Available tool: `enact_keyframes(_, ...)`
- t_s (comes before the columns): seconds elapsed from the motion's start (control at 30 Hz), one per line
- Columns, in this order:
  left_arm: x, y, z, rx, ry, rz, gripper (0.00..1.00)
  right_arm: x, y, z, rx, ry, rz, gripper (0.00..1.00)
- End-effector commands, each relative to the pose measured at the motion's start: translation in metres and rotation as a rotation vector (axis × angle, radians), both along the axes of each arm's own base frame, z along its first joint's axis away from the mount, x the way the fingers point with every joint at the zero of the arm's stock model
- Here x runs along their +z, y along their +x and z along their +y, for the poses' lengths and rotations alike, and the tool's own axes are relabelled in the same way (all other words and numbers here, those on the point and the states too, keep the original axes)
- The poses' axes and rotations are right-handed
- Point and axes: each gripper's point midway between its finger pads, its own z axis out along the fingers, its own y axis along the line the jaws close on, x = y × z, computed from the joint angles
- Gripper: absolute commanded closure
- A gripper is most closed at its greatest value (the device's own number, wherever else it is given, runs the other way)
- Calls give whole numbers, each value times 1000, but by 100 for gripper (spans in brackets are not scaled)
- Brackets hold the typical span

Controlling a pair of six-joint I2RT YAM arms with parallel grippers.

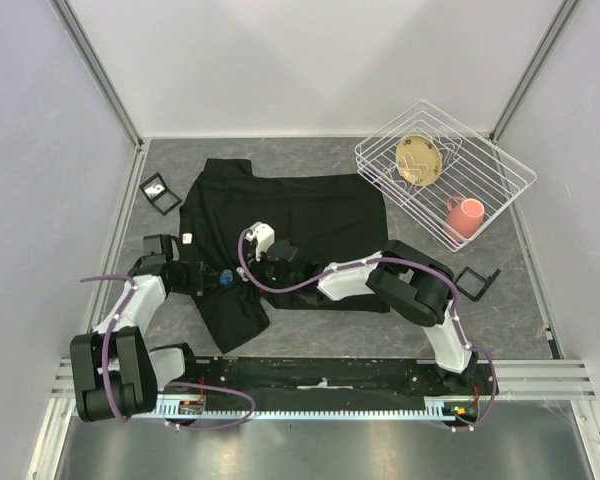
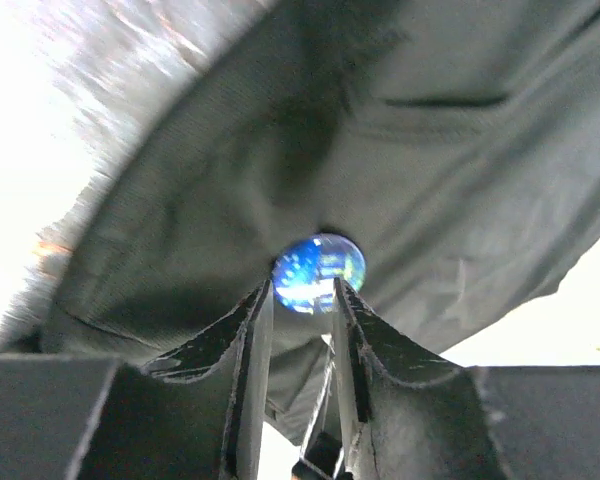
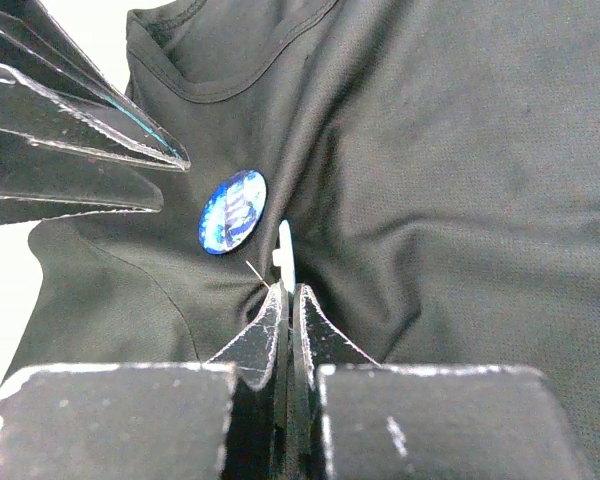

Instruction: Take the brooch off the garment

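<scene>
The garment (image 1: 310,220) is a black T-shirt spread on the table. A round blue brooch (image 1: 225,279) sits on its bunched lower-left part, and shows too in the left wrist view (image 2: 318,272) and the right wrist view (image 3: 232,210). My left gripper (image 2: 300,290) has its jaws partly apart, the tips just short of the brooch's edge with the brooch behind the gap. My right gripper (image 3: 288,290) is shut on a small white clasp piece (image 3: 285,252) that stands out of a fabric fold beside the brooch. A thin pin (image 3: 256,272) shows next to it.
A white wire rack (image 1: 500,165) at the back right holds a yellowish plate (image 1: 418,160) and a pink mug (image 1: 466,215). Small black square objects lie left of the shirt (image 1: 160,192) and right of it (image 1: 477,281). Walls close in on three sides.
</scene>
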Motion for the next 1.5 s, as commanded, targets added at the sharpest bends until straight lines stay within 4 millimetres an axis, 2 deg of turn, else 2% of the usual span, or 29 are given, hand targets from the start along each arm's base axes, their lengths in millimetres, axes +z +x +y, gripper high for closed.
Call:
enact_keyframes(0.0,-24,-12,25,107,23,103,63,26,8,5,-37,-31,-82,100)
enact_keyframes(0.17,-35,-15,40,137,29,165,63,29,10,5,-63,-78,-97,100)
enact_keyframes(0.27,-42,-19,56,188,32,197,63,31,9,3,-72,-115,-114,100)
enact_keyframes(0.43,-44,-20,77,228,40,214,62,36,7,-3,-100,-159,-146,100)
enact_keyframes(0.53,-44,-23,78,218,35,211,62,36,7,-9,-124,-186,-150,100)
enact_keyframes(0.63,-41,-25,69,197,5,184,62,44,8,-14,-135,-188,-156,100)
enact_keyframes(0.67,-39,-25,65,186,-13,170,60,53,7,-14,-131,-175,-162,100)
enact_keyframes(0.73,-31,-26,59,170,-26,129,56,63,5,-16,-127,-172,-159,100)
enact_keyframes(0.8,-23,-25,53,154,-47,85,52,81,1,-17,-115,-140,-148,100)
enact_keyframes(0.9,0,-22,51,131,-12,-18,45,99,-6,-28,-101,-128,-113,100)
enact_keyframes(0.93,9,-19,52,116,7,-54,44,97,-6,-37,-100,-127,-84,100)
enact_keyframes(0.97,26,-14,47,82,29,-133,44,110,-7,-44,-95,-95,-66,100)
enact_keyframes(1.0,39,-8,44,55,43,-185,45,100,-11,-55,-72,-83,15,100)
enact_keyframes(1.03,49,-5,40,26,65,-223,44,112,-13,-64,-65,-45,34,100)
enact_keyframes(1.07,64,-2,25,-41,90,-287,44,111,-16,-71,-50,-30,69,100)
enact_keyframes(1.1,80,4,20,-78,120,-339,43,99,-14,-89,-66,-33,119,100)
enact_keyframes(1.13,89,7,16,-111,169,-371,41,110,-24,-94,-17,6,154,100)
enact_keyframes(1.17,101,8,-7,-217,183,-422,41,109,-27,-102,-5,20,187,100)
enact_keyframes(1.2,118,15,-18,-274,201,-498,41,98,-25,-119,-19,17,232,100)
enact_keyframes(1.23,128,17,-34,-365,205,-568,41,112,-37,-125,24,69,268,100)
enact_keyframes(1.27,137,12,-63,-487,172,-626,41,114,-39,-132,29,87,284,100)
enact_keyframes(1.3,151,16,-80,-554,153,-725,41,106,-40,-147,17,91,321,100)
enact_keyframes(1.33,160,9,-100,-661,103,-798,40,119,-44,-154,24,128,322,100)
enact_keyframes(1.37,165,-1,-124,-763,64,-858,38,124,-52,-159,61,153,350,100)
enact_keyframes(1.4,166,-7,-137,-830,40,-910,36,118,-51,-173,34,161,377,100)
enact_keyframes(1.47,178,-27,-167,-983,-7,-1015,36,135,-61,-186,46,227,405,100)
